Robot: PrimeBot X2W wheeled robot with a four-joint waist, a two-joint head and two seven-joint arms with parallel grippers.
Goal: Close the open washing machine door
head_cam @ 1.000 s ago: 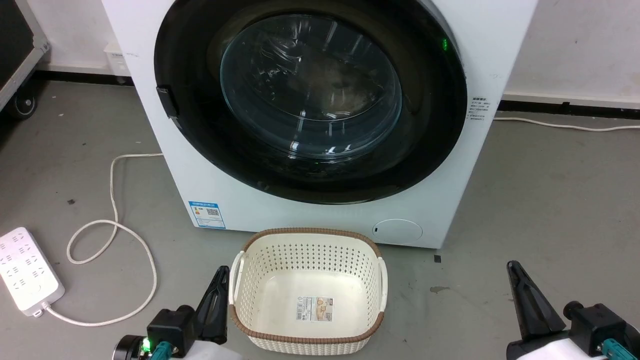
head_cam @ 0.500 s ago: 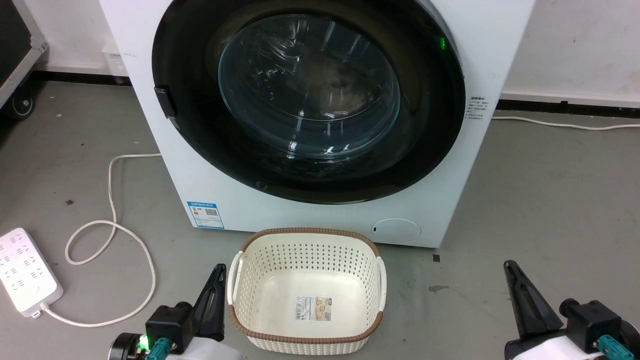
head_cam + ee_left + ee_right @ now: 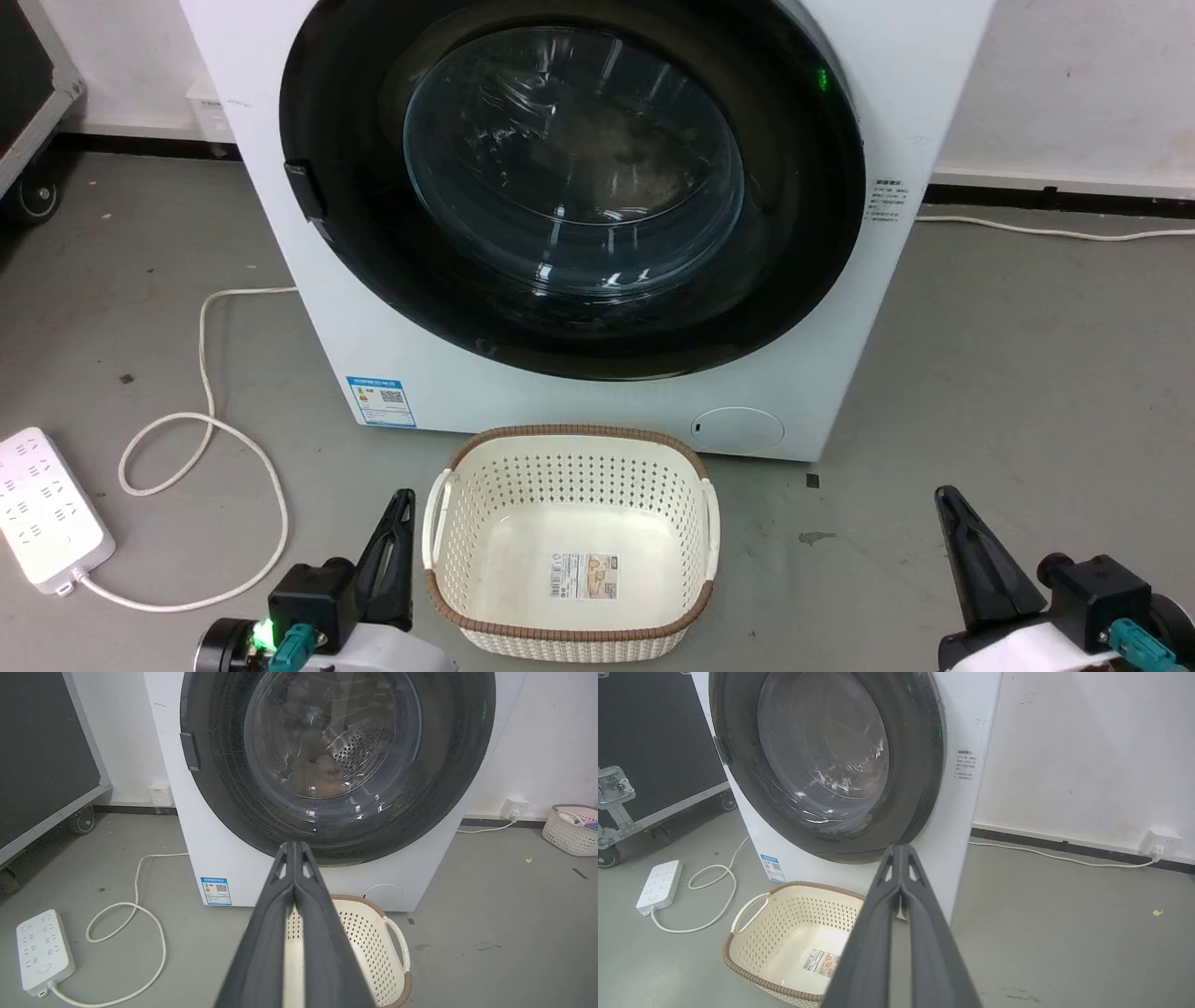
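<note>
- The washing machine door (image 3: 574,168), with its glossy black rim and bulging glass bowl, lies flat against the front of the washing machine (image 3: 392,336), covering the porthole. It looks shut, but the latch itself cannot be made out.
- A small dark handle (image 3: 305,189) sits on the door's left edge, and a green light (image 3: 822,79) glows on the rim at the upper right.
- In the left wrist view, the perforated steel drum (image 3: 357,749) and a brownish heap show through the glass.
- Low on the white front are a blue label (image 3: 381,401) and a round flap (image 3: 740,431).
- A cream perforated laundry basket (image 3: 569,439) with a brown rim stands on the floor just in front of the machine.
- The left gripper (image 3: 401,504) hangs just beside the basket's left handle, its fingers (image 3: 280,914) pressed together on nothing.
- The right gripper (image 3: 945,497) is well to the basket's right over the grey floor (image 3: 1027,373), with its fingers (image 3: 882,933) likewise together and empty.
- A white power strip (image 3: 47,509) and its looped cord (image 3: 201,420) lie on the floor to the left.
</note>
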